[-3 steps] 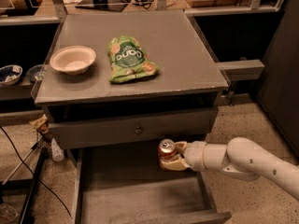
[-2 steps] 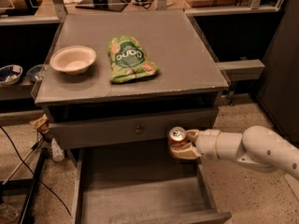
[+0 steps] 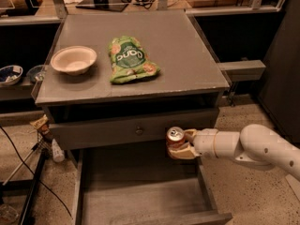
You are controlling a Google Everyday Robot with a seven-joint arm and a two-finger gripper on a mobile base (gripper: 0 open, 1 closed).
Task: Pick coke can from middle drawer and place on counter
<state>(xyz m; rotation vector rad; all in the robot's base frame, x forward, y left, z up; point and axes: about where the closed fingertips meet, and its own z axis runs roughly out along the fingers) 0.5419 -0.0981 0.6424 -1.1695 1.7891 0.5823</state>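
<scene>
Coke can (image 3: 175,136) sits upright, clamped in the tool (image 3: 182,144) above the open middle drawer (image 3: 140,196).

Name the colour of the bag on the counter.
The bag is green, camera view; the gripper holds the coke can over the middle drawer.

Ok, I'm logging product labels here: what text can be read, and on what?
On the green snack bag: large white lettering, too blurred to read.
On the coke can: mostly its silver top shows, no lettering readable; the hand grips it above the middle drawer.
No other text.
</scene>
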